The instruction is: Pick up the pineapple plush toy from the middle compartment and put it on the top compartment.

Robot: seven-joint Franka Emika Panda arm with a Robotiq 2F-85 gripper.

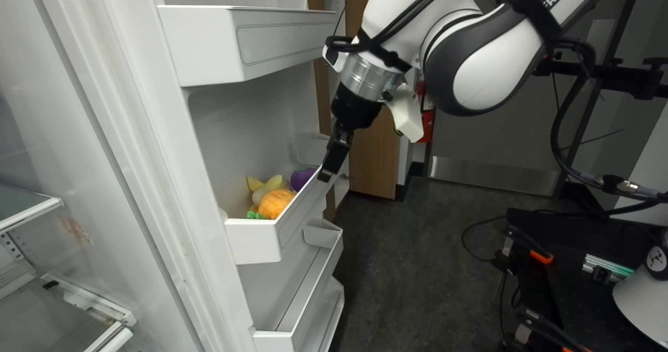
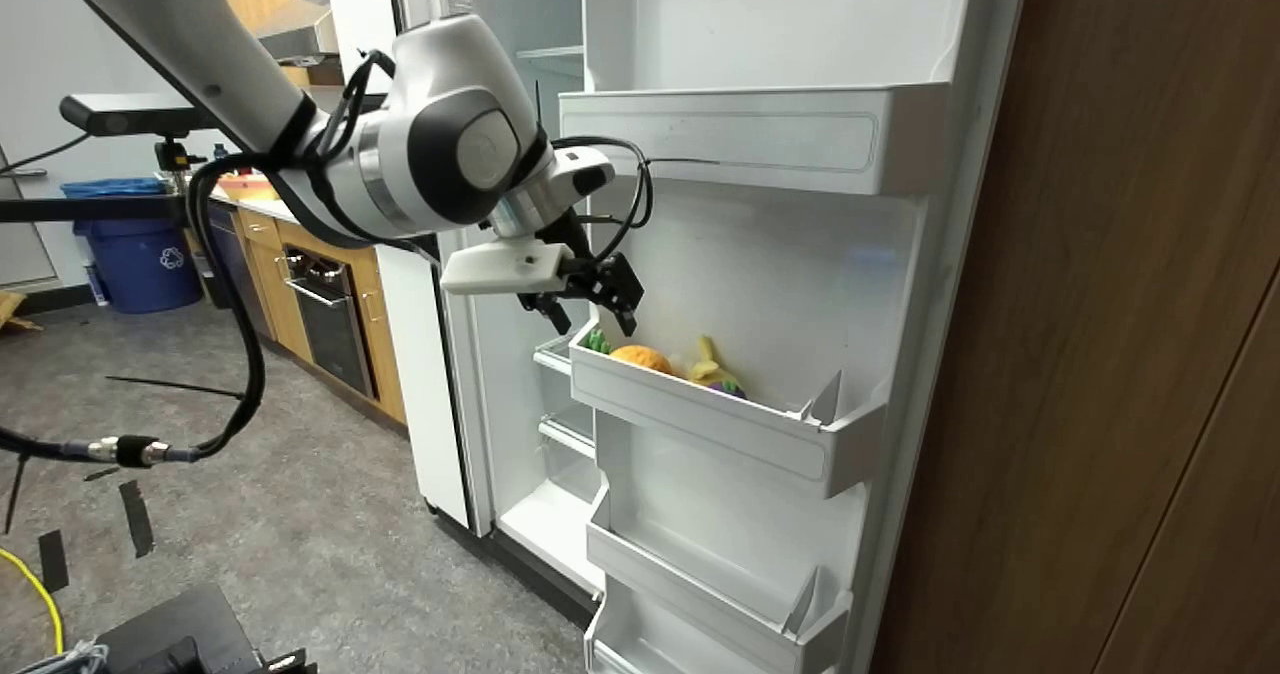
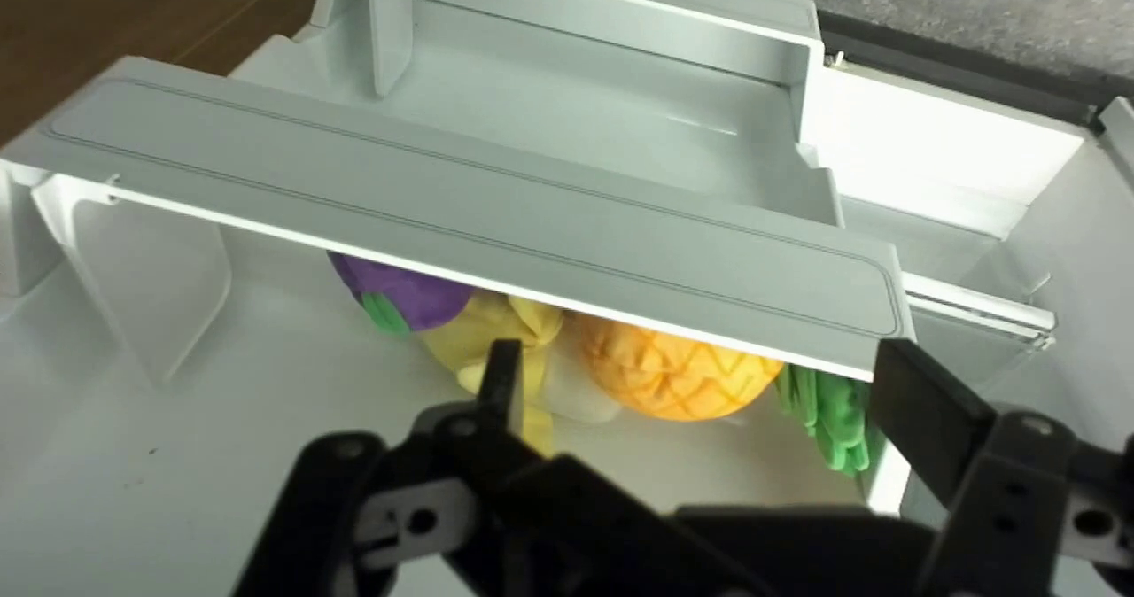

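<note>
The pineapple plush toy (image 1: 275, 203) lies in the middle compartment (image 1: 251, 239) of the fridge door. In the wrist view its orange body (image 3: 682, 376) shows between my fingers, partly hidden by the front wall (image 3: 496, 198). Its green tuft (image 3: 833, 411) points to the bin's end beside one finger. The toy (image 2: 643, 358) and the front wall (image 2: 690, 409) also show in an exterior view. My gripper (image 3: 700, 358) is open and empty. It is above the bin's front edge in both exterior views (image 1: 325, 174) (image 2: 594, 324). The top compartment (image 1: 284, 38) is higher up, also seen here (image 2: 720, 141).
A yellow banana-shaped toy (image 3: 487, 327) and a purple toy (image 3: 407, 291) lie beside the pineapple in the same bin. A lower bin (image 2: 700, 584) is below. Fridge shelves (image 1: 31, 206) stand beside the door. A wooden panel (image 2: 1120, 304) is beyond the door.
</note>
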